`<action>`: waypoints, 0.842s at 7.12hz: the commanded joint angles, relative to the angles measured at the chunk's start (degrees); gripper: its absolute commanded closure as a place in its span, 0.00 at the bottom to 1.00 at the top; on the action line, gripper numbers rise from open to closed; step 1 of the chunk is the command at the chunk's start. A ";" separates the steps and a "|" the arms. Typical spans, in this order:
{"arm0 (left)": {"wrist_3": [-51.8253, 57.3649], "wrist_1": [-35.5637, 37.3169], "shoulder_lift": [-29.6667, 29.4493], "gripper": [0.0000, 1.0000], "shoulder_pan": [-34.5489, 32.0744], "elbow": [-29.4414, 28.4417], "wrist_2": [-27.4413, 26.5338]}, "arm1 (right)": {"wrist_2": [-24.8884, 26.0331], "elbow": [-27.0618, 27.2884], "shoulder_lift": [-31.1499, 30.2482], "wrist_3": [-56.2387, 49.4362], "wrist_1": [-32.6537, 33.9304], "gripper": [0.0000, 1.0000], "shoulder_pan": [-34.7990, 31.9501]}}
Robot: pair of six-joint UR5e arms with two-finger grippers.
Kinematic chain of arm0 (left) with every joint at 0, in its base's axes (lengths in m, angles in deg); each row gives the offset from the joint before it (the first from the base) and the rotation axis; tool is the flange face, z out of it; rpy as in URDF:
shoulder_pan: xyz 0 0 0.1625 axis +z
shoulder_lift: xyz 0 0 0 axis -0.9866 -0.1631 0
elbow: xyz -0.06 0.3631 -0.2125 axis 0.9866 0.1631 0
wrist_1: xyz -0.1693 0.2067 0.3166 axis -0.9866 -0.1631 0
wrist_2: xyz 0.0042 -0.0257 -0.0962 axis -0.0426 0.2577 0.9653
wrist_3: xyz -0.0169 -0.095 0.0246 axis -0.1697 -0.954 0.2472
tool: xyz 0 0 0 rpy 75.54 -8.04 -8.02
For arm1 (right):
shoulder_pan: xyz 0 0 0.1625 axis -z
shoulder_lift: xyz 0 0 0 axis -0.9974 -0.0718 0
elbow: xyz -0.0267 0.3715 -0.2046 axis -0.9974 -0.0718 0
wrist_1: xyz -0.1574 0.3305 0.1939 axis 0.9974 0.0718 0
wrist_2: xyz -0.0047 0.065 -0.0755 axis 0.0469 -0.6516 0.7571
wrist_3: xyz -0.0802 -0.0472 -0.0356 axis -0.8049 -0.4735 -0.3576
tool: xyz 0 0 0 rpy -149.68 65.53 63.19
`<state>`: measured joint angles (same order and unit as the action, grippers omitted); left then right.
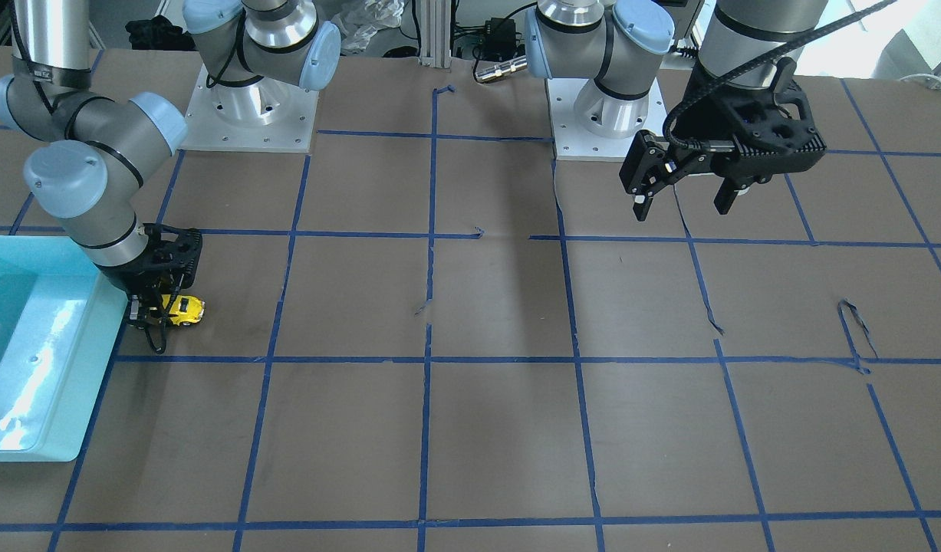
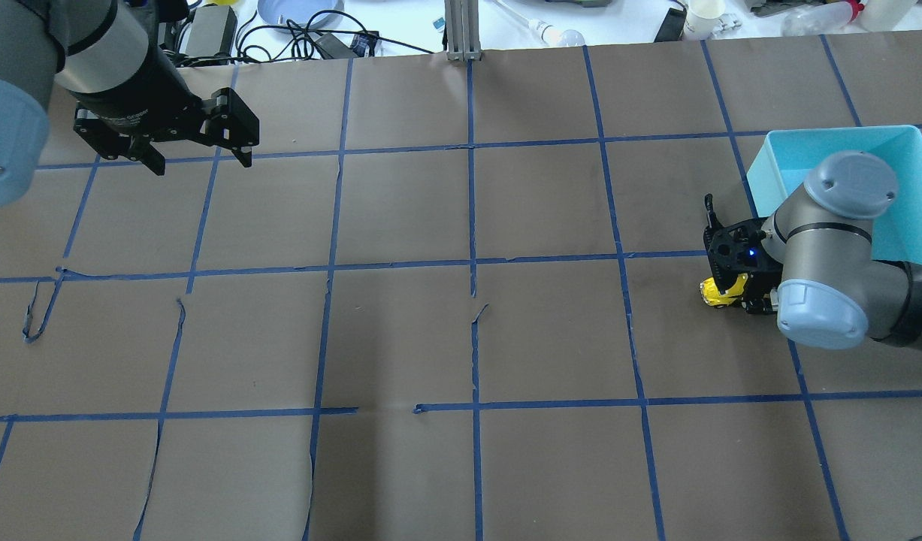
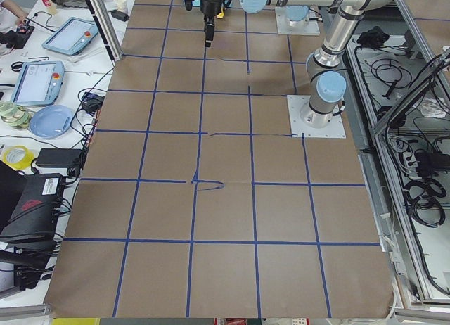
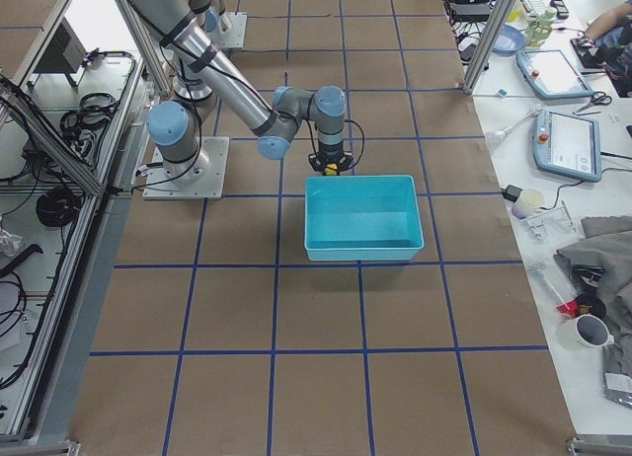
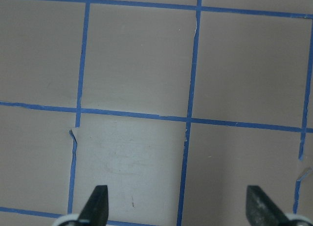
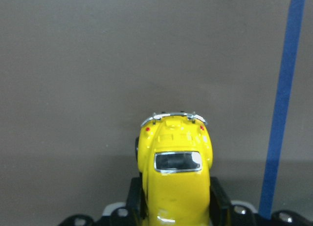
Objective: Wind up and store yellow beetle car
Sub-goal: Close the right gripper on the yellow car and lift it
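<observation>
Jaws of the right end effector (image 1: 162, 305) are closed on both flanks of the tiny glossy yellow beetle car (image 6: 175, 182). From the wrist we see its dark window, two red lights and chrome bumper pointing away from us. We cannot tell whether its black wheels touch the brown paper-covered tabletop (image 6: 146, 50) beneath. To one side of the car we see a strip of blue tape (image 6: 281, 113) running along the paper. A little farther off stands the light blue rectangular plastic bin (image 2: 844, 141); the car is outside it, near its wall. Well apart, across the tape grid, we find the black left end effector (image 2: 201, 159) hovering over the tabletop, its two fingers spread wide apart.
</observation>
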<state>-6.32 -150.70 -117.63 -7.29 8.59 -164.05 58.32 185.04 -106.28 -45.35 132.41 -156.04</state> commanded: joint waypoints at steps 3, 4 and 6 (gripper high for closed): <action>0.03 0.00 0.00 0.00 0.01 -0.04 -0.09 | 0.77 -5.32 -1.60 4.94 -4.57 0.99 -4.09; 0.03 0.00 -0.08 0.00 0.01 -0.12 -0.09 | 0.69 -9.78 -2.30 5.23 -11.05 0.99 -4.46; 0.56 0.00 -0.08 0.00 0.28 -0.04 -0.17 | 1.82 -16.04 -3.44 5.49 -19.61 0.99 -4.46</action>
<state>-6.01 -150.70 -117.70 -7.13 8.49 -164.16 59.40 172.56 -108.96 -40.05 117.38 -160.39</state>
